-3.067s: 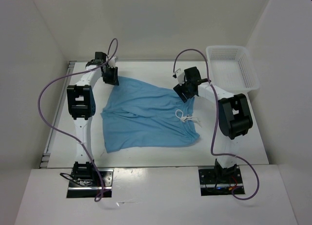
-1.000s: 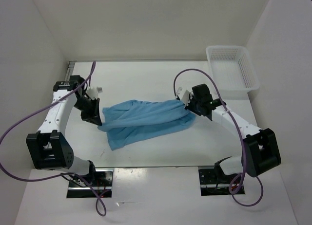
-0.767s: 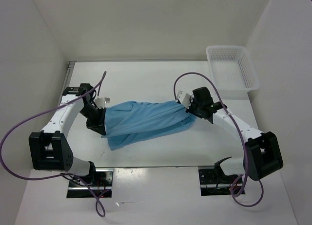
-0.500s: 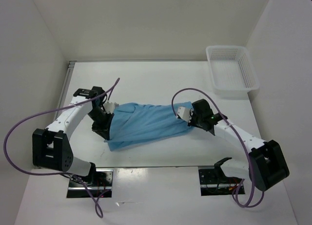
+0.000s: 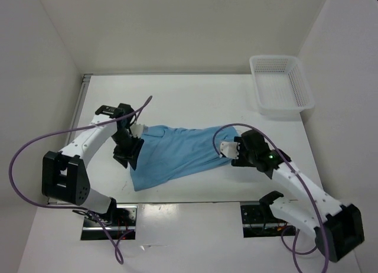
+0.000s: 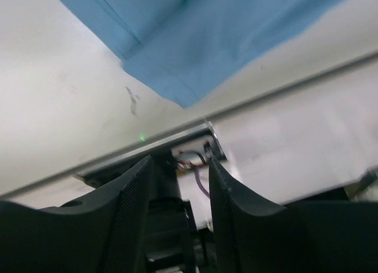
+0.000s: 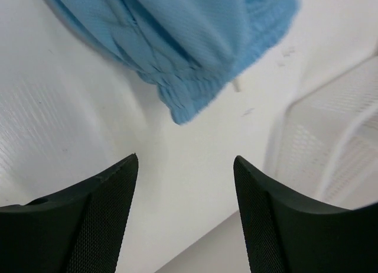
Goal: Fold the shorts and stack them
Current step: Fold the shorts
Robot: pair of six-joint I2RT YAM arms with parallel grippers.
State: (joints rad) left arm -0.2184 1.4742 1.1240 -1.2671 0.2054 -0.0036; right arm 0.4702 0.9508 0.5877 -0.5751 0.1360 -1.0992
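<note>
The light blue shorts point(image 5: 177, 152) lie folded in a long band across the middle of the table, the lower left corner near the front edge. My left gripper point(image 5: 127, 156) is at their left end, open and empty; in the left wrist view point(image 6: 180, 161) the shorts point(image 6: 195, 42) lie ahead of the fingers, apart from them. My right gripper point(image 5: 232, 152) is at their right end, wide open and empty; in the right wrist view point(image 7: 185, 157) the gathered waistband point(image 7: 177, 42) lies ahead of the fingers, with a white drawstring tip point(image 7: 236, 84) poking out.
A white mesh basket point(image 5: 280, 87) stands at the back right corner and also shows in the right wrist view point(image 7: 331, 149). Purple cables loop over both arms. The left arm's base and the table's front edge point(image 6: 177, 134) show in the left wrist view.
Both grippers drew the far edge of the shorts toward the near side, folding them into a band. Since half a second ago the right gripper has pulled back, toward the front.
</note>
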